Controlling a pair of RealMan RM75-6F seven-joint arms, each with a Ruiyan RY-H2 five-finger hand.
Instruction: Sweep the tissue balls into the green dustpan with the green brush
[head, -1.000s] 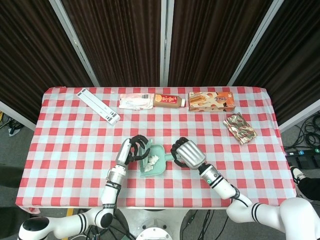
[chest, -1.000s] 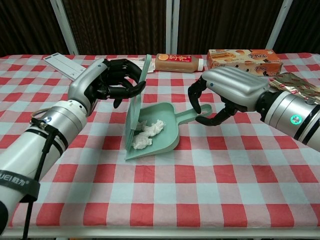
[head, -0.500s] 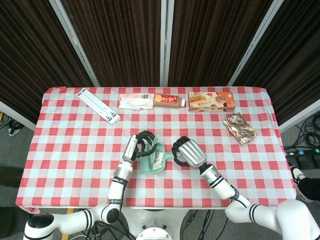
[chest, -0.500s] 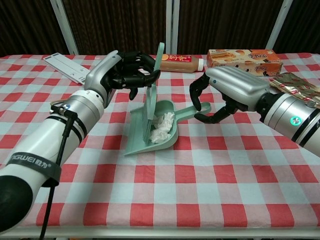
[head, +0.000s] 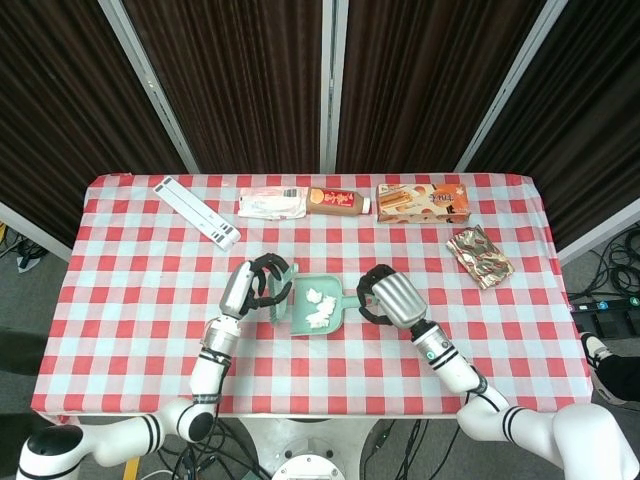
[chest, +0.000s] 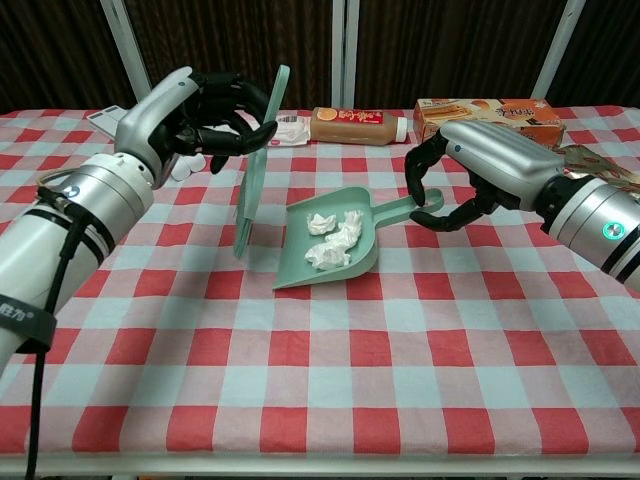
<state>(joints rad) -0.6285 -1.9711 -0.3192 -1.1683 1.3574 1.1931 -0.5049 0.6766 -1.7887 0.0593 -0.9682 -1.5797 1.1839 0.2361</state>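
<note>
Our left hand (chest: 205, 115) grips the green brush (chest: 255, 165) upright, just left of the green dustpan (chest: 335, 240), while our right hand (chest: 455, 180) curls around the dustpan's handle. The tissue balls (chest: 335, 232) lie inside the pan, which rests on the table (chest: 400, 360). We judge the sweeping done; to finish well, we should keep the pan level so nothing rolls out, and hold the brush clear of its open edge.

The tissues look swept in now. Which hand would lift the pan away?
Probably the right hand: it already grips the dustpan handle. The left hand holds the brush, off to the side.
</note>
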